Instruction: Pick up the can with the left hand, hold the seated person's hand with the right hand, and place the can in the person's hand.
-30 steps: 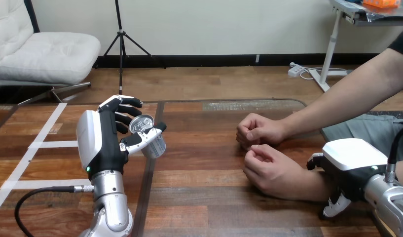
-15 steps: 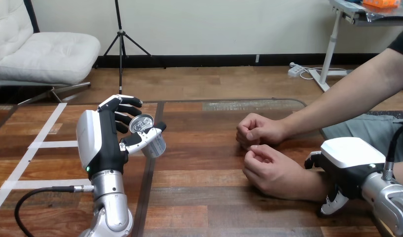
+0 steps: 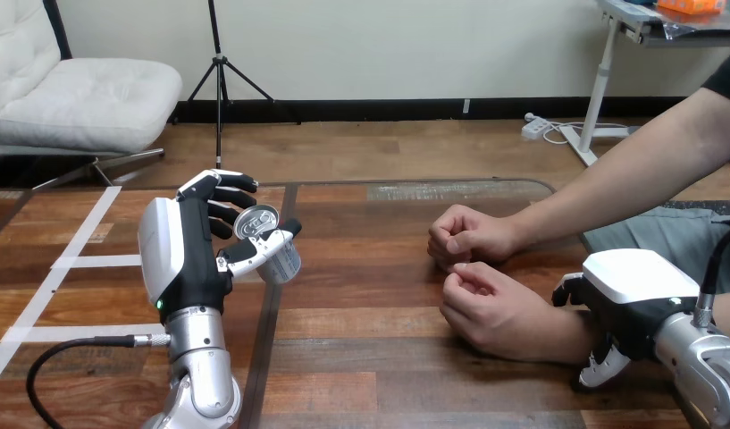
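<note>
Because its own white shell covers what lies beneath it, I cannot tell whether the right hand (image 3: 631,290) grips the person's wrist (image 3: 562,335). It sits right against that wrist, low over the table (image 3: 361,295), and its arm is cut off at the lower right corner. The person's nearer hand (image 3: 486,308) lies loosely curled just beyond the right hand, on the side towards the left hand. The person's farther hand (image 3: 473,234), a fist, is just behind it. The left hand (image 3: 184,259) stands upright, clasped round the can (image 3: 272,248), which is off the table and tilted, its silver top and pull tab facing up. That top hides whatever is inside. Print on the can's side is too small to read. The can is well apart from both of the person's hands.
</note>
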Robot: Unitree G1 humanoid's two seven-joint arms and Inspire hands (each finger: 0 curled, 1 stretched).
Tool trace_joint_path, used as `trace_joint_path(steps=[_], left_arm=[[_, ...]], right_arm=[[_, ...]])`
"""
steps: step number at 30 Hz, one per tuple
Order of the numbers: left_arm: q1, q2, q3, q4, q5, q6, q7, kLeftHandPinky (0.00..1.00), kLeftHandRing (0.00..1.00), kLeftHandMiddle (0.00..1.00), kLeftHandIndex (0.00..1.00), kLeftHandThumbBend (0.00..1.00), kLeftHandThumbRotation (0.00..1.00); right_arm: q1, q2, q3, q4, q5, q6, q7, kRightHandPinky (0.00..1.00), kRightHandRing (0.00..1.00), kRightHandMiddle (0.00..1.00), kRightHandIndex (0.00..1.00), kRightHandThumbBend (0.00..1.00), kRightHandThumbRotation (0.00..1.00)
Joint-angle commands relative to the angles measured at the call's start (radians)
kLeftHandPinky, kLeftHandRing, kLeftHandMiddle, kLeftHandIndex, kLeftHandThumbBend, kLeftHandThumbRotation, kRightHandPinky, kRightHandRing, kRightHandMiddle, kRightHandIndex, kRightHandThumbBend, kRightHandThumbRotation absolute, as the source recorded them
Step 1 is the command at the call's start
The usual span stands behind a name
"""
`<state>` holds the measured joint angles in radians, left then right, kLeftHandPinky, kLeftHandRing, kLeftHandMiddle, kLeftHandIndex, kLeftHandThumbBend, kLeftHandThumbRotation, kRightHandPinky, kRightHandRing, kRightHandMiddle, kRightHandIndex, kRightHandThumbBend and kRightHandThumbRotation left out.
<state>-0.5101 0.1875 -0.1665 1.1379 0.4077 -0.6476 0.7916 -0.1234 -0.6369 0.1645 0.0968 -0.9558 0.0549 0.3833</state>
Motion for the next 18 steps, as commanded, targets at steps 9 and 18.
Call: trace_joint_path(steps=[9,18], left_arm=[[-0.053,0.020,0.014,-0.061,0.005,-0.023,0.007,0.39,0.44,0.51,0.54,0.69,0.00],[-0.052,0.020,0.015,-0.062,0.003,-0.019,0.003,0.39,0.44,0.51,0.54,0.69,0.00]], right_arm=[[-0.047,-0.005,0.024,0.022,0.018,0.021,-0.017,0.71,0.77,0.79,0.78,0.81,0.01],[-0.053,-0.016,0.052,0.033,-0.005,0.029,-0.015,0.74,0.79,0.81,0.79,0.79,0.03]])
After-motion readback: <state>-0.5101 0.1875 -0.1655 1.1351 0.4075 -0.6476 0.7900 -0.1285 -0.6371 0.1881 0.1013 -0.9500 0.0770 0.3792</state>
